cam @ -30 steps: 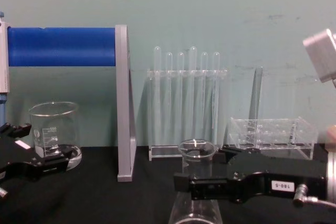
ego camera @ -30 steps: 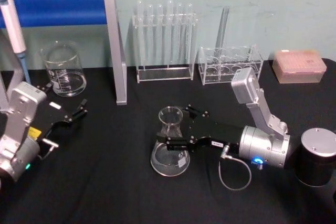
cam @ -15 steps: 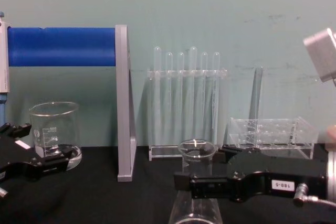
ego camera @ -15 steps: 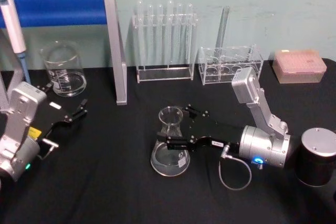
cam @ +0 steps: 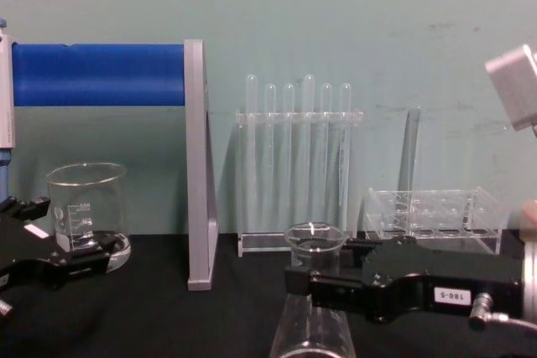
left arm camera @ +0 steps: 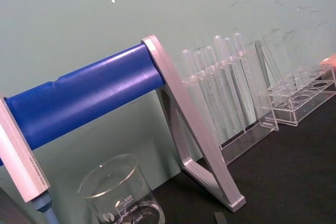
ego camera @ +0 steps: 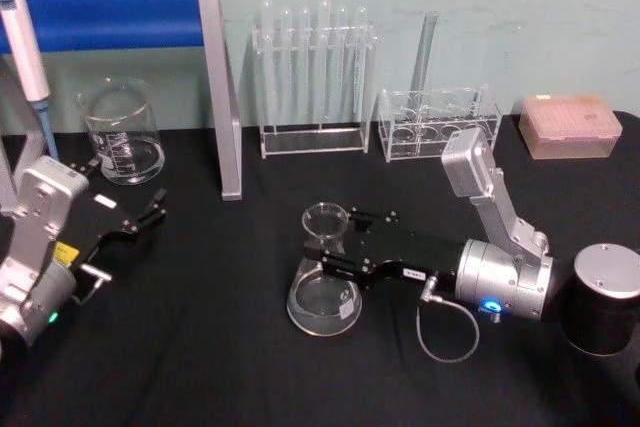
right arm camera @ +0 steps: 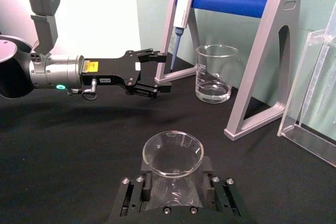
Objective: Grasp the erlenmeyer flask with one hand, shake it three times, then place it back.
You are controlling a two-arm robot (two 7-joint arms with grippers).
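Observation:
The clear glass erlenmeyer flask [ego camera: 323, 297] stands upright on the black table, just in front of centre. My right gripper [ego camera: 337, 243], black with a small white number label and a grey cable, reaches in from the right. Its two fingers press on either side of the neck just under the flared rim. In the right wrist view the flask [right arm camera: 173, 153] sits between the pads of the right gripper [right arm camera: 173, 188]. In the chest view the flask [cam: 315, 329] shows its neck held in the right gripper [cam: 309, 278]. My left gripper [ego camera: 150, 213] rests open at the far left, apart from the flask.
A graduated beaker [ego camera: 122, 137] stands at the back left under a blue-barred stand [ego camera: 220, 97] with a pipette [ego camera: 25, 42]. Behind the flask are a test tube rack [ego camera: 312, 77] and a lower clear rack [ego camera: 440, 122]. A pink box [ego camera: 568, 127] and a black cylinder [ego camera: 605, 297] sit on the right.
My right gripper's fingers have closed in on the flask's neck. The flask has stayed where it stood and the left arm has not moved.

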